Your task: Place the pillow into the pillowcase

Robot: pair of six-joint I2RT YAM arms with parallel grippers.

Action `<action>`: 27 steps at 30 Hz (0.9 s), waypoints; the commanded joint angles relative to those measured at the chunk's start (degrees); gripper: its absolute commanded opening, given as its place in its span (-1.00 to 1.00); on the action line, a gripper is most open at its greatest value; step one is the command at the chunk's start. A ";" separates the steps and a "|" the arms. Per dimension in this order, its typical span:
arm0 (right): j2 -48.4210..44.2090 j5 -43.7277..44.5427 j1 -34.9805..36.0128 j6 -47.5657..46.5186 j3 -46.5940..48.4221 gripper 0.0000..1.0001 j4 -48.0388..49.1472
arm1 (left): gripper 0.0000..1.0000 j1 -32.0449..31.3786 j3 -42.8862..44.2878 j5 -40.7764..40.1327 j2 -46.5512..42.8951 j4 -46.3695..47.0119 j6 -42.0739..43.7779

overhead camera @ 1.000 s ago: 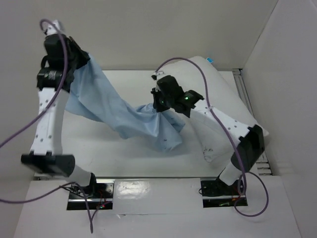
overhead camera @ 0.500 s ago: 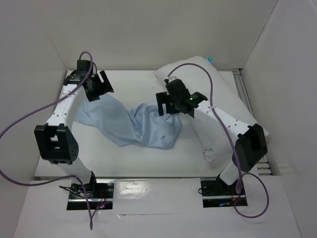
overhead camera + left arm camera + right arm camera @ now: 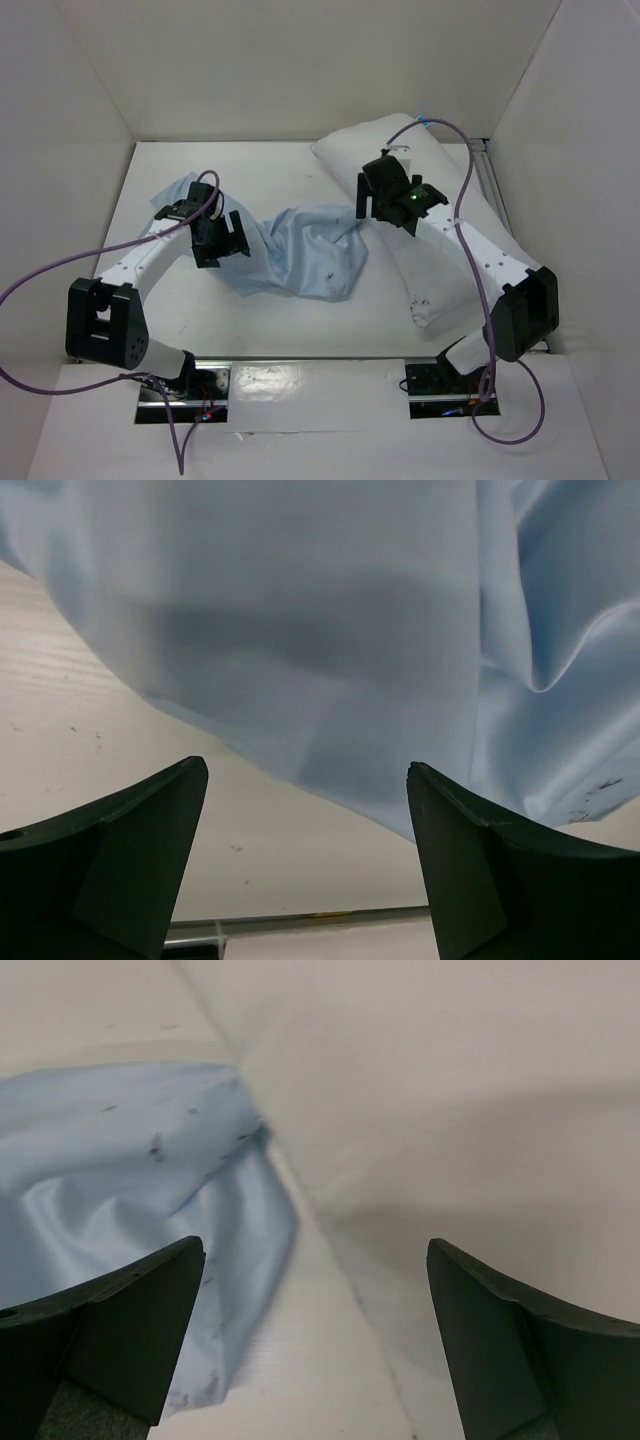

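Top external: pillowcase (image 3: 300,250) crumpled on surface (image 3: 260,170), touching pillow (image 3: 345,150) along its left side. Left gripper (image 3: 300,780) and right gripper (image 3: 315,1260) jaws spread, empty. Opening hem probably hidden; find it before pinching.

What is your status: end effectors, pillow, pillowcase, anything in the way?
Left end effector open over pillowcase; right end effector open at pillow edge. Pillow outside pillowcase, beside it. No obstruction seen.

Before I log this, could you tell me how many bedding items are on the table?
2: the pillow along the right side, and the pillowcase crumpled just left of it. None seems hidden.
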 commanded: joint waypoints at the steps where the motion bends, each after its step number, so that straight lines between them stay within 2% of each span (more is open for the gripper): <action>1: -0.03 9.13 -4.07 1.91 3.08 0.98 -5.04 | 0.89 -0.89 1.00 0.40 -0.06 3.12 -1.36; 4: 1.38 10.01 -8.90 0.60 7.65 0.98 -4.52 | 0.89 -1.51 3.37 0.40 -0.06 3.12 -1.36; 7: 3.13 2.75 -16.00 -1.77 11.35 0.98 -3.46 | 0.89 -2.64 5.92 0.40 -0.58 1.98 -0.83; 12: 8.75 -5.18 -22.00 -3.45 12.85 0.98 -3.99 | 0.89 -3.18 7.77 2.95 -0.59 1.98 0.49; 17: 9.38 -16.86 -27.89 1.03 0.14 0.94 4.94 | 0.86 -5.02 8.92 3.47 -1.11 1.98 -0.04; 18: 9.38 -16.88 -28.42 1.56 -1.20 0.79 6.19 | 0.86 -5.02 8.92 3.47 -1.11 1.98 -0.04; 19: 7.99 -16.88 -28.43 2.78 -2.87 0.04 6.81 | 0.86 -5.63 8.92 3.47 -1.11 1.98 -0.04; 20: 7.19 -15.05 -29.30 3.58 -3.49 -0.43 7.34 | 0.86 -5.64 8.92 2.86 -1.11 1.37 -0.04; 21: 6.05 -13.47 -30.09 4.28 -4.02 -0.81 7.35 | 0.86 -5.64 8.92 2.86 -1.72 1.36 -0.04; 22: 3.26 -11.71 -30.10 4.98 -4.55 -1.00 7.35 | 0.86 -5.64 8.92 2.25 -1.73 0.84 -0.04; 27: -7.57 -1.62 -33.17 7.71 -8.32 -1.00 8.48 | 0.86 -5.64 9.44 2.24 -2.34 0.84 -0.04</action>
